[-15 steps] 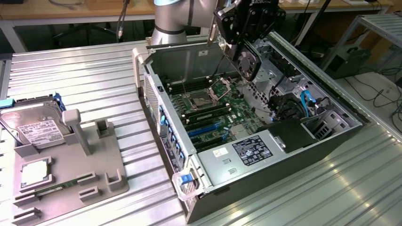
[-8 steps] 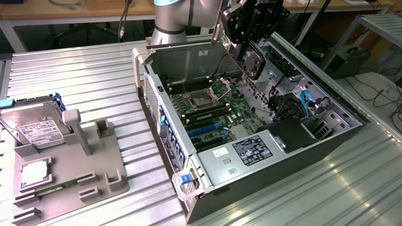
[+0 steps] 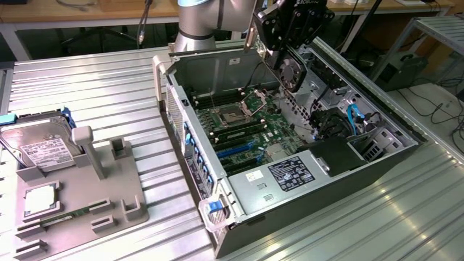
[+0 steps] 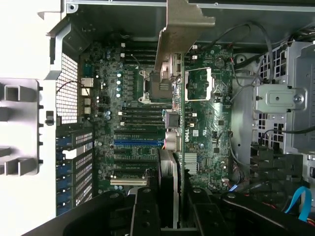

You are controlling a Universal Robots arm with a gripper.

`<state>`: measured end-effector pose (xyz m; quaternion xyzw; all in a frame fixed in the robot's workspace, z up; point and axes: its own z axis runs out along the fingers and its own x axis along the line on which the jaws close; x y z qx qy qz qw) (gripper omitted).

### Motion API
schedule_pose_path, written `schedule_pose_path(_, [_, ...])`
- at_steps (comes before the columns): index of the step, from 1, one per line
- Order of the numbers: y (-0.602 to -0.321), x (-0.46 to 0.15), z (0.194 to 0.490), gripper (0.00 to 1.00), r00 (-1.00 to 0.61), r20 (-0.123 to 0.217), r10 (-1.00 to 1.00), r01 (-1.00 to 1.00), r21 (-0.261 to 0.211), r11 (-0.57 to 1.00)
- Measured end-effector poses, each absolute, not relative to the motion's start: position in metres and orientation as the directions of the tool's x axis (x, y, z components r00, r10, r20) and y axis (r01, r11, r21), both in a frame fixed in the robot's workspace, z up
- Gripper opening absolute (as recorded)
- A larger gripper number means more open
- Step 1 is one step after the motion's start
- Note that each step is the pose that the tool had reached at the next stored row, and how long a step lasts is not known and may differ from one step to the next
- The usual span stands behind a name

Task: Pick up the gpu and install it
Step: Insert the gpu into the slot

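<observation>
My gripper (image 4: 174, 216) is clamped on the gpu (image 4: 171, 172). One black finger sits on each face and the card runs edge-on away from the wrist. Its silver bracket (image 4: 183, 29) is at the far end, away from the fingers. In the exterior view the card hangs upright from the gripper with its round fan showing, over the far part of the open computer case (image 3: 290, 228). As far as I can judge it is above the board and not touching it.

Directly beneath the card lies the green motherboard (image 4: 133, 98). The bare processor socket (image 3: 236, 114) is below the card's line, and the blue expansion slot (image 4: 138, 143) lies off to one side among the black slots. A tangle of black cables (image 3: 326, 122) and a blue cable (image 3: 353, 115) crowd the side of the case towards the exterior view's right, next to the metal drive cage (image 4: 280, 98).

The case rests on its side on the ribbed metal bench (image 3: 94, 87). Well apart from it, at the exterior view's left, a grey parts holder (image 3: 119, 190) stands on the bench and carries a silver hard drive (image 3: 40, 147).
</observation>
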<state>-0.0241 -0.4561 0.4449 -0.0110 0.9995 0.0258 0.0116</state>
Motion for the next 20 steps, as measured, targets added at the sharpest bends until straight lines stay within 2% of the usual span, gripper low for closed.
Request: schedule_pose_path(20, [-0.4561, -0.0241, 0.4449, 0.28, -0.986, -0.024, -0.164, -0.165, 0.051, 0.985])
